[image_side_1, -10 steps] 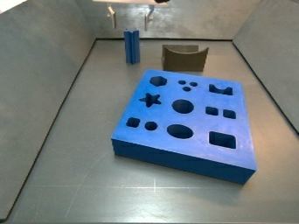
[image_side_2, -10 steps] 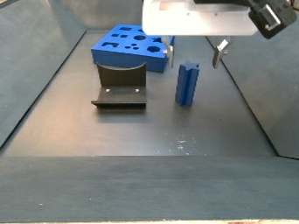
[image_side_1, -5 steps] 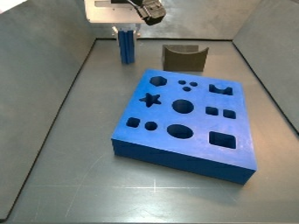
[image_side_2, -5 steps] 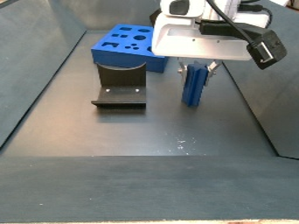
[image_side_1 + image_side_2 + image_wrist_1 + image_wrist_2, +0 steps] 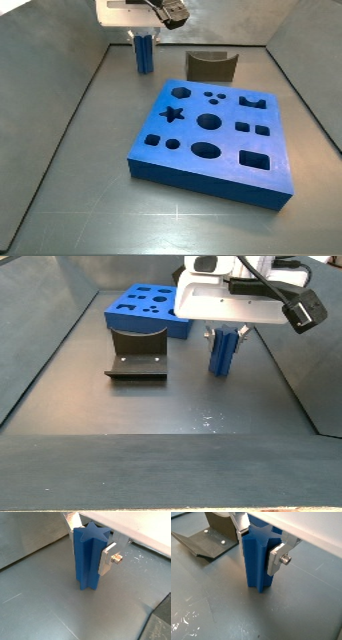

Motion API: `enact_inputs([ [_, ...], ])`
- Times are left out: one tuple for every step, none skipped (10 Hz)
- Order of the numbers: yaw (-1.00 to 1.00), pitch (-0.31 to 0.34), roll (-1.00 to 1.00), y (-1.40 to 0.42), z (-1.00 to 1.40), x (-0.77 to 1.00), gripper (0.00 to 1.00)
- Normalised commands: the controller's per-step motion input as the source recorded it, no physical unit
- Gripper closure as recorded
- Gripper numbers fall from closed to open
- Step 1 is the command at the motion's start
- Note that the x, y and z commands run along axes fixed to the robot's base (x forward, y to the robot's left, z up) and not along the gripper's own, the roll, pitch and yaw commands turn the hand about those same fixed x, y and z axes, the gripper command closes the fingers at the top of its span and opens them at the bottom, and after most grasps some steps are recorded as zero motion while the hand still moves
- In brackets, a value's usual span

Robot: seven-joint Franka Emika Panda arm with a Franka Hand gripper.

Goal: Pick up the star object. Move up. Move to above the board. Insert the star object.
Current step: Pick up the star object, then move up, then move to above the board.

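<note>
1. The star object (image 5: 89, 559) stands upright on the grey floor at the far end of the enclosure, well apart from the board (image 5: 211, 135) and not far from the dark fixture (image 5: 138, 355). In both side views it's a slim blue post right under the arm.

2. The gripper (image 5: 258, 543) sits down around its upper part, one silver finger (image 5: 106, 558) flat against one side and the other up by the opposite top edge. The plates look pressed onto the ridges, so I'd call it clamped on the piece, though the base looks like it's on the floor.

3. Handling guess: looks like rigid printed plastic, light, no give. The ridged star sides probably give the flat pads only narrow contact, so it could twist if gripped off-centre. Holding high up, as here, seems fine for something this light.

4. Long axis is vertical, star face pointing straight up at the wrist. That's already the orientation the star-shaped hole (image 5: 171, 113) wants; whether the points line up with the cut-out, I can't tell.
</note>
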Motion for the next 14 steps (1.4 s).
enact_inputs([
  [0.0, 0.0, 0.0, 0.0, 0.0, 0.0, 1.0],
  [0.0, 0.0, 0.0, 0.0, 0.0, 0.0, 1.0],
  [0.0, 0.0, 0.0, 0.0, 0.0, 0.0, 1.0],
  [0.0, 0.0, 0.0, 0.0, 0.0, 0.0, 1.0],
  [0.0, 0.0, 0.0, 0.0, 0.0, 0.0, 1.0],
  [0.0, 0.0, 0.0, 0.0, 0.0, 0.0, 1.0],
  [0.0, 0.0, 0.0, 0.0, 0.28, 0.0, 1.0],
  [0.0, 0.005, 0.0, 0.05, 0.28, -0.03, 1.0],
  [-0.01, 0.024, 0.0, 0.05, 0.24, -0.06, 1.0],
  [-0.01, 0.03, 0.0, 0.04, 0.19, -0.06, 1.0],
  [-0.15, 0.031, 0.34, 0.03, 1.0, 0.02, 1.0],
  [-0.14, 0.046, 0.34, 0.02, 1.0, 0.02, 1.0],
  [-0.09, 0.076, 0.32, 0.02, 1.0, 0.01, 1.0],
  [-0.04, 0.08, 0.29, 0.02, 1.0, 0.01, 1.0],
])
